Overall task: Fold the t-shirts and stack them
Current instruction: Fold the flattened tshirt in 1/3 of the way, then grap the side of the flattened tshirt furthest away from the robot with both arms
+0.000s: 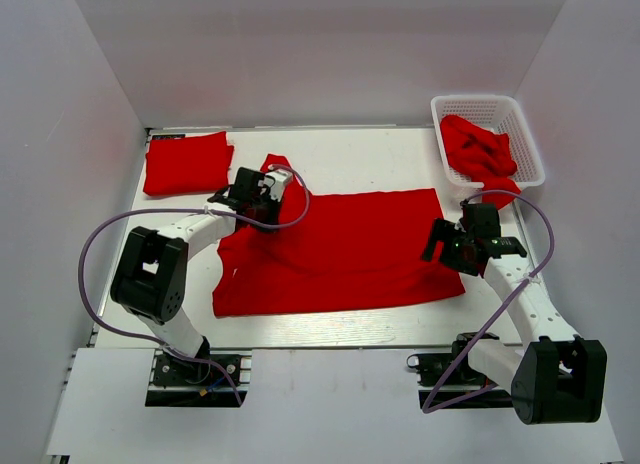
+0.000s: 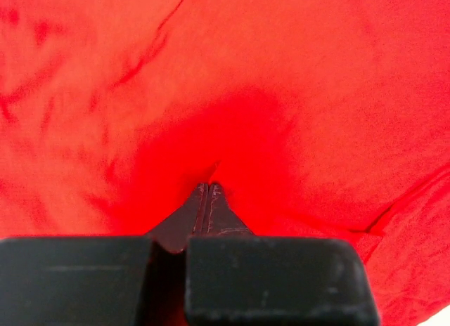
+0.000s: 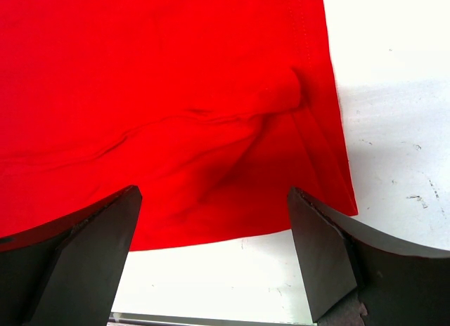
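Note:
One red t-shirt (image 1: 340,249) lies spread flat in the middle of the white table (image 1: 370,154). My left gripper (image 1: 272,192) sits at its back left corner, by the sleeve. In the left wrist view the left gripper (image 2: 207,187) is shut, its tips pinching a small ridge of the red t-shirt (image 2: 316,94). My right gripper (image 1: 443,246) hovers at the shirt's right edge. It stands open (image 3: 212,190), with the near right corner of the t-shirt (image 3: 176,94) outside its fingers (image 3: 323,256) and not touching them. A folded red t-shirt (image 1: 187,162) rests at the back left.
A white lattice basket (image 1: 520,119) at the back right holds more crumpled red t-shirts (image 1: 478,149), one hanging over its near rim. White walls close in the table on three sides. Purple cables loop beside both arms.

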### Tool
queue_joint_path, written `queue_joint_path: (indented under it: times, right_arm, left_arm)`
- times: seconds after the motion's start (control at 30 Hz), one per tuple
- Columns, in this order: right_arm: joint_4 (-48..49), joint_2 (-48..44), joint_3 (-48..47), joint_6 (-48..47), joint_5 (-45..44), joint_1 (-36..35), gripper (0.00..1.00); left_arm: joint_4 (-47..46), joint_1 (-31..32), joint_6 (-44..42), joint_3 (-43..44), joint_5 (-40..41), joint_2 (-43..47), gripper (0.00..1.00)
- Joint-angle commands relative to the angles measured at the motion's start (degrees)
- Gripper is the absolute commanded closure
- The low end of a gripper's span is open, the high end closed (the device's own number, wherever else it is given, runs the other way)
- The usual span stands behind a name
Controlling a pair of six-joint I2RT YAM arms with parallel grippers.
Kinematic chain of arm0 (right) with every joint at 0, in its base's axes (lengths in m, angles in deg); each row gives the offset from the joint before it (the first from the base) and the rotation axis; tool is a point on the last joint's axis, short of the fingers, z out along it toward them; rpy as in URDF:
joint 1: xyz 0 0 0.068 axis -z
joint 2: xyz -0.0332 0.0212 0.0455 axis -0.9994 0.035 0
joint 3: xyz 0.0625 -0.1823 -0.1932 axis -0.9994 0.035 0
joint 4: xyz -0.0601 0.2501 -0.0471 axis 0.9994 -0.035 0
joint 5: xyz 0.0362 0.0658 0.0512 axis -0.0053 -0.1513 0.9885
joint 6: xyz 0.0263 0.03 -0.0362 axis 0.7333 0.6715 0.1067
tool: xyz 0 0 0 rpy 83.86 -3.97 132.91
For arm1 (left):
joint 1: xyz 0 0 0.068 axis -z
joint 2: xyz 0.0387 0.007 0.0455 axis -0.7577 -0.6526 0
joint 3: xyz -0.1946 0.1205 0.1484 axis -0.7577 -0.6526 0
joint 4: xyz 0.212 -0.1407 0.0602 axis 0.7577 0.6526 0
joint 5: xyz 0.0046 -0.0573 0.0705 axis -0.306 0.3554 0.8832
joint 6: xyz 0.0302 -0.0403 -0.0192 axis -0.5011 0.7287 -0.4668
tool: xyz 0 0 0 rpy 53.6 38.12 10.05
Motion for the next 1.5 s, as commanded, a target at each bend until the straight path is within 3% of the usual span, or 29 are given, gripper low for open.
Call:
queue_joint_path:
  times: [0.0, 0.43, 0.57, 0.6, 0.63, 0.67, 0.7, 0.73, 0.77, 0.87, 1.13, 1.27, 1.47]
  right_arm:
    - [1.51, -0.46, -1.65, -1.05, 0.24, 0.16, 0.10]
    - [1.86, 0.24, -1.47, -1.32, -0.46, 0.25, 0.10]
    - [2.03, 0.68, -1.56, -1.14, -0.46, 0.25, 0.10]
    - [2.03, 0.86, -1.56, -1.05, -0.46, 0.25, 0.10]
    - [1.86, 0.86, -1.56, -1.14, -0.46, 0.16, 0.10]
    - [1.86, 1.03, -2.00, -1.14, -0.46, 0.25, 0.10]
    - [1.86, 0.95, -2.09, -1.23, -0.38, 0.25, 0.10]
    - [1.95, 1.03, -2.26, -1.23, -0.55, 0.25, 0.10]
    - [1.86, 0.86, -2.79, -1.32, -0.73, 0.25, 0.10]
    - [2.12, 0.86, -3.23, -0.88, -3.43, 0.07, 0.10]
    - [0.80, 3.14, -8.23, 0.44, -10.92, -0.19, 0.10]
    - [0.63, 5.50, -13.15, 1.14, -13.82, -0.80, 0.10]
    - [3.88, 10.87, -19.56, 2.02, -13.73, -3.44, 0.10]
  left_arm:
    - [-5.12, 0.26, -5.67, -0.03, -4.92, 2.61, 1.00]
    - [-8.90, 0.26, -11.47, -0.03, -8.35, 1.56, 1.00]
    - [-8.90, 0.26, -11.48, 1.02, -4.68, -0.12, 0.96]
    - [-8.90, 0.26, -10.52, 1.98, -3.61, -1.08, 0.85]
    - [-7.86, -0.27, -9.99, 2.60, -2.73, -2.04, 0.49]
    - [-7.85, -0.27, -8.94, 3.74, -0.81, -2.05, 0.29]
    - [-7.85, -0.27, -8.32, 4.27, 0.43, -2.84, 0.17]
    - [-7.33, -0.27, -8.31, 4.28, 1.48, -2.84, 0.13]
    - [-7.32, -0.27, -7.53, 5.15, 2.71, -3.37, 0.00]
    - [-9.59, -0.27, -5.24, 6.47, 11.57, -3.37, 0.00]
    - [-8.56, -1.33, -0.50, 13.05, 18.54, -5.90, 0.00]
    - [1.97, -1.33, 5.47, 29.79, 25.20, -15.72, 0.00]
    - [11.49, -1.33, 7.85, 48.63, 21.71, -28.67, 0.00]
